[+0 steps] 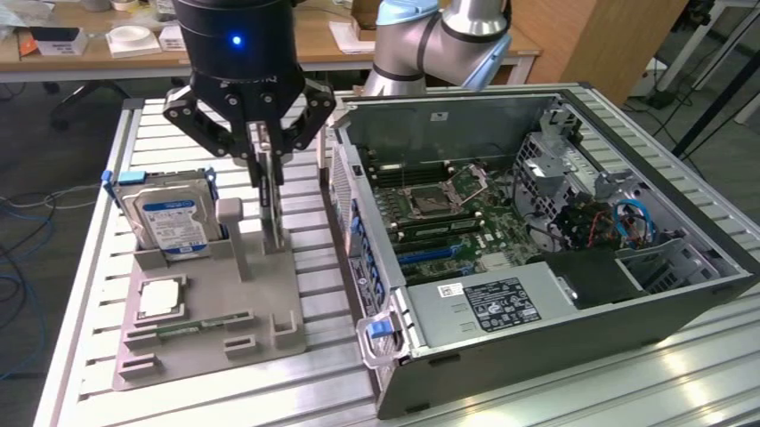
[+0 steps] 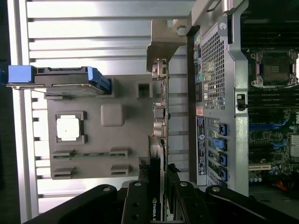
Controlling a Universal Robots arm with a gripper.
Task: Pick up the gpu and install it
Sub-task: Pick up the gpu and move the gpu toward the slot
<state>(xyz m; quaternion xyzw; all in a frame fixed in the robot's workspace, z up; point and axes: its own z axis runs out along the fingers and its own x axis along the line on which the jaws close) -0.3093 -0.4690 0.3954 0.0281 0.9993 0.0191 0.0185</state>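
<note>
The gpu point(image 1: 273, 209) is a thin dark card seen edge-on, standing upright over the grey holder point(image 1: 208, 342). My gripper point(image 1: 269, 160) comes down from above and is shut on the card's upper edge, one black finger on each flat side. In the wrist view the gpu point(image 2: 158, 156) runs between the fingers point(image 2: 140, 196), with its metal bracket point(image 2: 163, 46) at the far end. The card's lower edge is close to the holder point(image 2: 126, 140); I cannot tell whether it still sits in its slot. To the exterior view's right, the open computer case point(image 1: 713, 253) shows its motherboard point(image 1: 464, 213).
On the holder stand a silver hard drive point(image 1: 176, 218) with a blue-white label, a square processor point(image 1: 160, 298) and a slim memory stick point(image 1: 196, 327). The case's side wall point(image 1: 356, 240) rises close beside the holder. The slatted metal table point(image 1: 309, 391) carries everything.
</note>
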